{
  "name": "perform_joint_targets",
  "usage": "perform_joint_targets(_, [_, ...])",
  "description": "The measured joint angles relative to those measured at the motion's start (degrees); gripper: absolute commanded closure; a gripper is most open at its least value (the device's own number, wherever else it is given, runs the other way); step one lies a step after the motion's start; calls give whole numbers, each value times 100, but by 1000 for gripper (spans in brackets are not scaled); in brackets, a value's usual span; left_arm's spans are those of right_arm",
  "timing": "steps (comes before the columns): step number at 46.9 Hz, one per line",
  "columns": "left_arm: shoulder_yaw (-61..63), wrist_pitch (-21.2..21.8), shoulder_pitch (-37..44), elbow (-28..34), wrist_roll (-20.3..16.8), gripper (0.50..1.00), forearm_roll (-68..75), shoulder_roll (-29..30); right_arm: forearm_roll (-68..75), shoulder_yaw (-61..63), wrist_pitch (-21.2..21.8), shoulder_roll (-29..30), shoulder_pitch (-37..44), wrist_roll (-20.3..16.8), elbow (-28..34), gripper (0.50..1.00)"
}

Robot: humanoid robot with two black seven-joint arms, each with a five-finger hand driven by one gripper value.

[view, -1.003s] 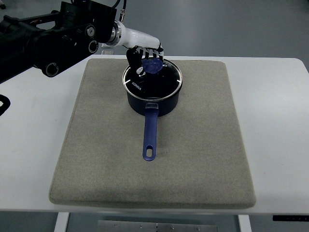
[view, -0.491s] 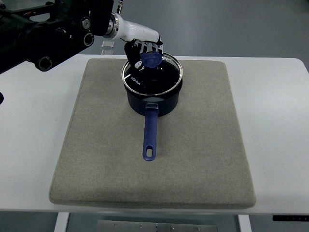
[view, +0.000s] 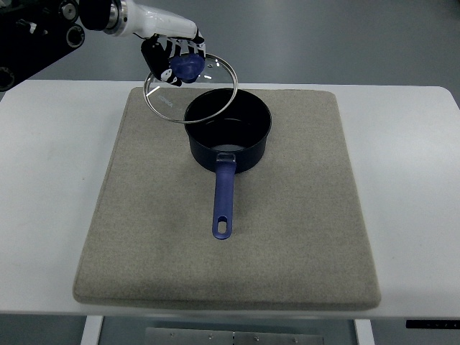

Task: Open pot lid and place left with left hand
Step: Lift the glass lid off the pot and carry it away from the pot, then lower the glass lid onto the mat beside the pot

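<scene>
Left hand (view: pixel 175 56) clamped on blue knob (view: pixel 186 67) of glass lid (view: pixel 191 90), lid held up in air, probably tilted. Pot (view: pixel 228 133) w/ blue handle sits below-right of hand on mat (view: pixel 144 215), open.

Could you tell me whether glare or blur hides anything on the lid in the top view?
Top view: even, soft lighting; the glass lid is see-through with small white glints, its rim crisp; the blue knob in the left hand looks slightly soft; the pot interior is dark, with faint shadow on the mat.
</scene>
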Motion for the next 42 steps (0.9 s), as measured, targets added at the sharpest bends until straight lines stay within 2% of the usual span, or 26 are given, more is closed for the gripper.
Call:
perform_joint_targets(17, [62, -1, 192, -16, -14, 1000, 64, 784, 0, 0, 0, 0, 2, 1, 0, 583])
perform_joint_targets(42, [147, 165, 950, 306, -17, 1000, 140, 728, 0, 0, 0, 0, 0, -1, 0, 583])
